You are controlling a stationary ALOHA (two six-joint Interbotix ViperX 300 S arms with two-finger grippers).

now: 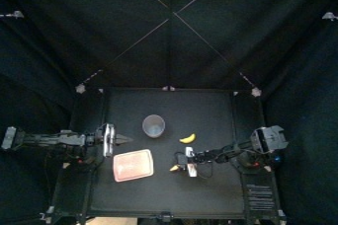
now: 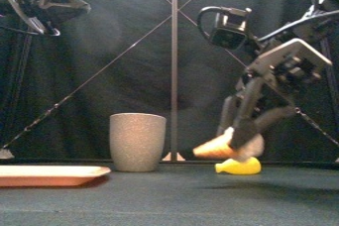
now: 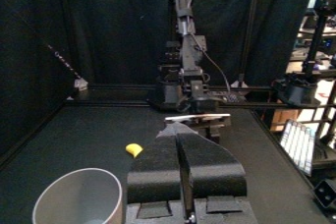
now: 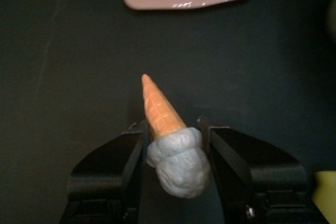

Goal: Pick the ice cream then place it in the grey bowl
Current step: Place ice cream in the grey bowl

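Note:
The ice cream (image 4: 163, 110), an orange cone with a pale grey scoop, sits between the jaws of my right gripper (image 4: 178, 135), which is shut on the scoop. In the front view the ice cream (image 2: 216, 149) hangs slightly above the table, cone pointing left, under the right gripper (image 2: 247, 131). The tall grey speckled cup (image 2: 138, 141) stands upright to its left, apart from it; from above, the cup (image 1: 154, 123) lies behind and left of the right gripper (image 1: 195, 160). My left gripper (image 3: 186, 132) rests at the table's left (image 1: 106, 140), jaws shut and holding nothing.
A yellow banana (image 2: 240, 167) lies on the table behind the held ice cream, and from above the banana (image 1: 188, 137) is right of the cup. The flat pink tray (image 1: 133, 165) lies front left, close to the left gripper.

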